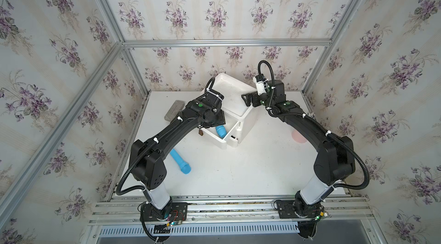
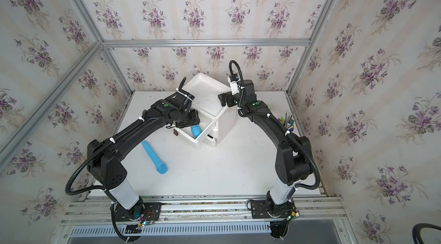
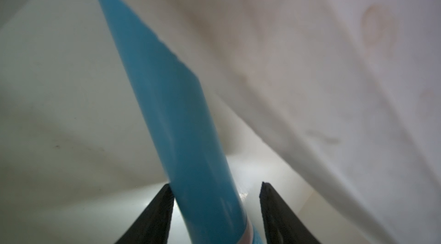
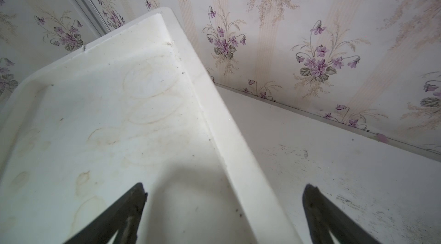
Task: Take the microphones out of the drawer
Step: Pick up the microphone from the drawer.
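Altogether two: drawer microphone [image 2: 196, 131], table microphone [image 2: 154, 157]; one drawer [image 2: 187, 139].

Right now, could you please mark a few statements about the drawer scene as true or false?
1. A blue microphone lies in the open drawer. True.
2. A second microphone lies on the table. True.
3. The left gripper is at that second microphone. False: it straddles the one in the drawer.
4. The right gripper holds something. False: it is open and empty above the cabinet top.
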You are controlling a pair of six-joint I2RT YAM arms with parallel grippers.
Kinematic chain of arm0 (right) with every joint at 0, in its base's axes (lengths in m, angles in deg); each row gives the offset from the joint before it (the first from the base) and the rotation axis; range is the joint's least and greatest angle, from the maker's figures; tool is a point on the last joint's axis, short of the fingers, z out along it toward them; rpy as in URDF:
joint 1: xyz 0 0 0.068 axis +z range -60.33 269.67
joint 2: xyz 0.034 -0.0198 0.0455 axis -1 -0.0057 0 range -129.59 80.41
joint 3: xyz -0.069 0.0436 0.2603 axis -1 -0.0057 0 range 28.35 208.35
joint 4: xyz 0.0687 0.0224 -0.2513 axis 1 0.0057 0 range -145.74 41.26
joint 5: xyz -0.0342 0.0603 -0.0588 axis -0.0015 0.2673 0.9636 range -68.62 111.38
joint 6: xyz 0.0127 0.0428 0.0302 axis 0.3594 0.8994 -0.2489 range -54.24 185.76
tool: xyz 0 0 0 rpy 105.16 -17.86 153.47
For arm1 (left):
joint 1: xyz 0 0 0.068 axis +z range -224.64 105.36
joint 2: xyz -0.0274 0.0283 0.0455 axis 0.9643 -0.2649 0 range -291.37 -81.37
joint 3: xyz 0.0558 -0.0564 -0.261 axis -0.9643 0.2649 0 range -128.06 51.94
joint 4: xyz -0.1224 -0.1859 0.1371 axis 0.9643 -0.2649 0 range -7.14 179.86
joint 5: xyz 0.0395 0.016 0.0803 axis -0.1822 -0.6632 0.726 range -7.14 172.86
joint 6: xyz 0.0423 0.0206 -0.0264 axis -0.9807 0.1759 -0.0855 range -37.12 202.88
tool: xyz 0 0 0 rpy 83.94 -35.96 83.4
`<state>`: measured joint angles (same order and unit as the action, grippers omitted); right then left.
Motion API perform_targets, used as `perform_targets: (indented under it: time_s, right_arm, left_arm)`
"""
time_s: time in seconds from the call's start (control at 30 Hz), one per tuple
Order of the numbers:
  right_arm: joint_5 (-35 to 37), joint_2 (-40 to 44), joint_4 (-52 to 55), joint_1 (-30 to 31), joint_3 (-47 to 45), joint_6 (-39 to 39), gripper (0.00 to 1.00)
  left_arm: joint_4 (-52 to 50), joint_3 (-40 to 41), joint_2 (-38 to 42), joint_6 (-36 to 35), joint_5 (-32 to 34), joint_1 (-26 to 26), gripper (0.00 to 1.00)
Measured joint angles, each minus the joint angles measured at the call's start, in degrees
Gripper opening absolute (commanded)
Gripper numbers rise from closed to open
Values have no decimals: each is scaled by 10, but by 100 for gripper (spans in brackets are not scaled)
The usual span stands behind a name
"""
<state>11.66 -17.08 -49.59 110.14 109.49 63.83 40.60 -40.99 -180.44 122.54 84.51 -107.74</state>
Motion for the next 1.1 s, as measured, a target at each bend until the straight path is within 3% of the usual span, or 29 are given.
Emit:
perform_targets:
  time_s: [0.37, 0.67, 0.83, 1.1]
  right_arm:
    - [0, 0, 0, 0, 0, 0, 100]
    - [-1, 0, -1, 0, 0, 0, 100]
    - [2, 1, 1, 0, -2, 1, 100]
    - [5, 0, 2, 0, -3, 3, 100]
  left_arm:
    - [13, 21, 8, 6, 22, -2, 47]
    - [16, 27, -1, 13, 36, -7, 44]
    - [18, 27, -5, 43, 50, -5, 32]
    - [25, 30, 8, 51, 55, -6, 24]
